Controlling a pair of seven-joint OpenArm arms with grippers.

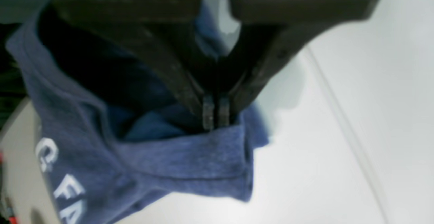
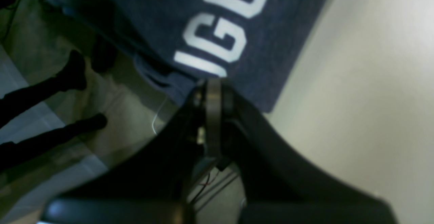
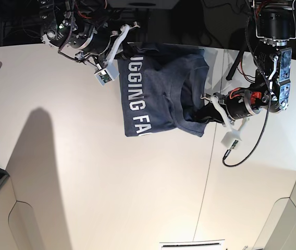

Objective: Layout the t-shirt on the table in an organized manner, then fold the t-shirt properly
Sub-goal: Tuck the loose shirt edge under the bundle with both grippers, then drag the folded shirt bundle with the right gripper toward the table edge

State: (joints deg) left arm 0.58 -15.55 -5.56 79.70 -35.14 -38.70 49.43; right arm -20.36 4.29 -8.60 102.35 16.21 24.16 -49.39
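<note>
Both grippers pinch the t-shirt (image 3: pixel 158 91): left fingers (image 1: pixel 215 115) closed on a hem fold, right fingers (image 2: pixel 213 91) closed on its edge, prob. to spread it over the bench (image 3: pixel 111 192).

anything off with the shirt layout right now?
Yes. The t-shirt isn't flat: the side by the left gripper is bunched and folded over itself, and its far edge seems to hang past the table edge, where the right gripper pinches it. Both grippers are shut on fabric.
</note>
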